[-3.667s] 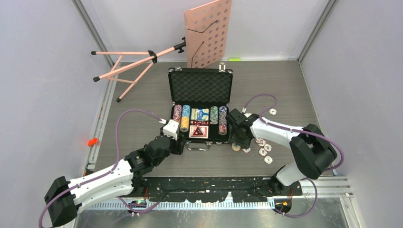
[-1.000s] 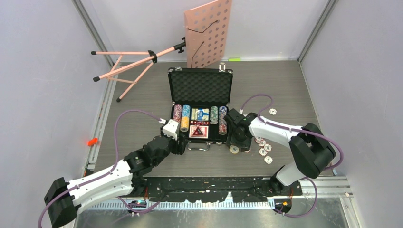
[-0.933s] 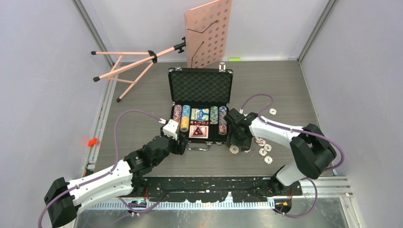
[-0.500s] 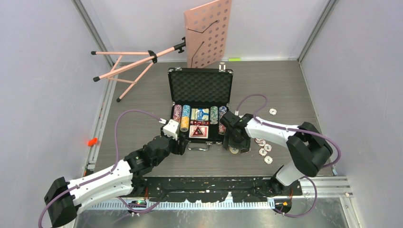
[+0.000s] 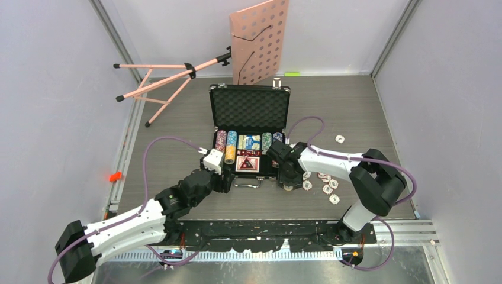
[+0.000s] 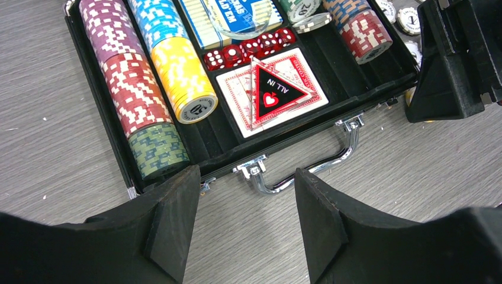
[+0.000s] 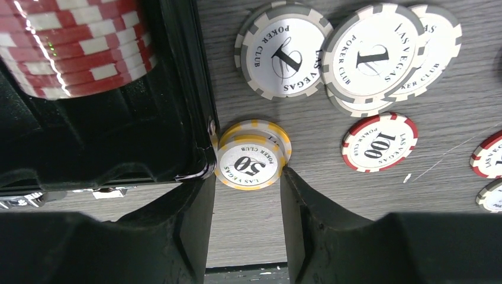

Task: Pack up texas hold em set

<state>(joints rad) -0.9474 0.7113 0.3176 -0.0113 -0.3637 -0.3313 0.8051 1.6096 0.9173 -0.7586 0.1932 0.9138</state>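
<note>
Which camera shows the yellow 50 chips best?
The right wrist camera: the yellow 50 chips sit close, number readable, beside the case corner. The left wrist shows only a yellow sliver; from the top they're barely visible.

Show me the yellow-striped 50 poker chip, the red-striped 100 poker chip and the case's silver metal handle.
yellow-striped 50 poker chip (image 7: 248,164): right wrist view, its printed centre.
red-striped 100 poker chip (image 7: 379,142): right wrist view, its printed centre.
silver metal handle (image 6: 354,141): left wrist view, the bar's right bend.
</note>
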